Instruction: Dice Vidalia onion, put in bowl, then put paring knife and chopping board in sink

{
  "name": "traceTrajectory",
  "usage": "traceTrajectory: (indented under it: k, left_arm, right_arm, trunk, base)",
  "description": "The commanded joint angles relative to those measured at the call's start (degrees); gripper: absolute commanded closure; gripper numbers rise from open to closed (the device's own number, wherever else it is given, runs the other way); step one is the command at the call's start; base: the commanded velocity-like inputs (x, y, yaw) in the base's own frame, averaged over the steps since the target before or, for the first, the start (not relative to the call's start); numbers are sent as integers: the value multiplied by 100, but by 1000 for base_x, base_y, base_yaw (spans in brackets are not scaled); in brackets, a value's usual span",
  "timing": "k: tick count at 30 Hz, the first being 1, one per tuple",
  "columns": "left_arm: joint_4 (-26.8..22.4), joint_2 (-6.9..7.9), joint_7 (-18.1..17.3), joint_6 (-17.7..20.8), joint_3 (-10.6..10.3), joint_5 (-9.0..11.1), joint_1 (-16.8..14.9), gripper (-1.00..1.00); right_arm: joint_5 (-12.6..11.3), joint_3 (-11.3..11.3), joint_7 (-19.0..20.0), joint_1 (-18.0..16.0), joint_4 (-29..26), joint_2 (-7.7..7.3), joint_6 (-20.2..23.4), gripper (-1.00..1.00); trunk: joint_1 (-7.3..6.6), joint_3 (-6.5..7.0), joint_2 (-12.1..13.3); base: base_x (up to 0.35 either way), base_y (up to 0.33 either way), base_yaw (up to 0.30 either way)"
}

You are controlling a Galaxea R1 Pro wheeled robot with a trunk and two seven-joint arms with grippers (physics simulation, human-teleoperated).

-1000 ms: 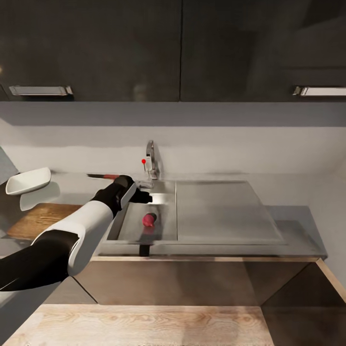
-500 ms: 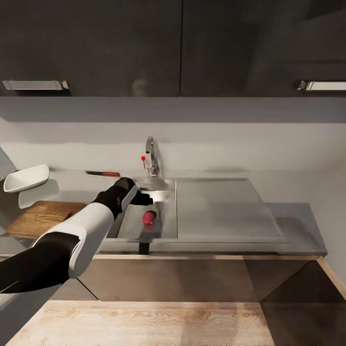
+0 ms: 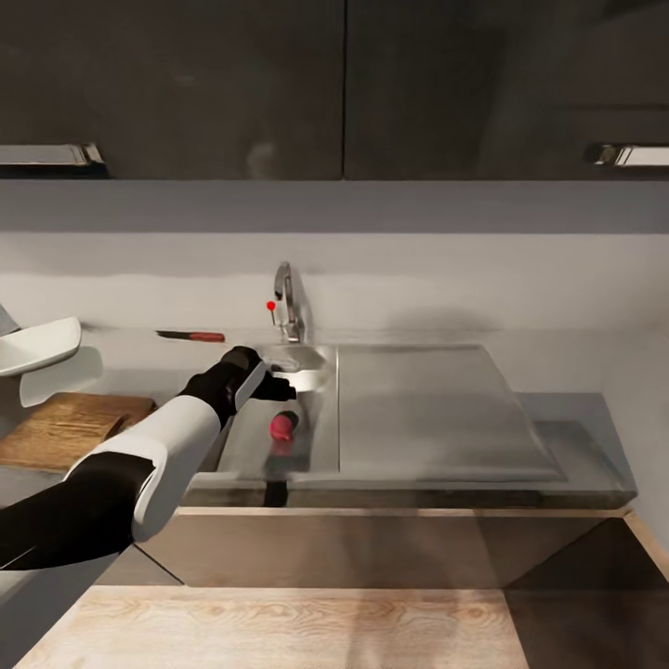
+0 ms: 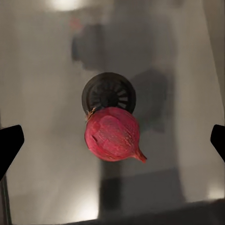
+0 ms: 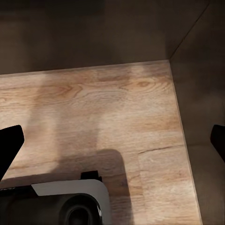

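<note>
Since a second ago, the black left gripper (image 3: 277,388) has been lowered further into the matte grey metal sink (image 3: 321,446), fingers spread wide and empty above the small pinkish-red round onion (image 4: 112,134), which is seen beside the round black drain (image 4: 108,92). The right gripper (image 5: 112,140) is spread over pale wood floor (image 5: 117,112).

Pinkish-red onion (image 4: 112,134) with fine streaks on a grey sink (image 3: 251,437), black drain (image 4: 108,91) behind; brown grained board (image 3: 65,427), white bowl (image 3: 37,346), red-handled knife (image 3: 190,335), pale wood floor (image 5: 93,122)
</note>
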Motion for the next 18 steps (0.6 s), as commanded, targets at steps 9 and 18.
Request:
traceTrajectory:
  k: [9, 18]
  left_arm:
    - [-14, 5, 0, 21, -47, 37, 93, -100]
    - [-15, 5, 0, 18, -47, 37, 105, -100]
  right_arm:
    - [-26, -30, 58, 2, -7, 3, -4, -100]
    - [-26, -30, 58, 2, 0, 3, 3, -100]
  trunk:
    - [4, -91, -11]
    - [4, -173, -11]
  base:
    - [11, -2, 0]
    - [25, 0, 0]
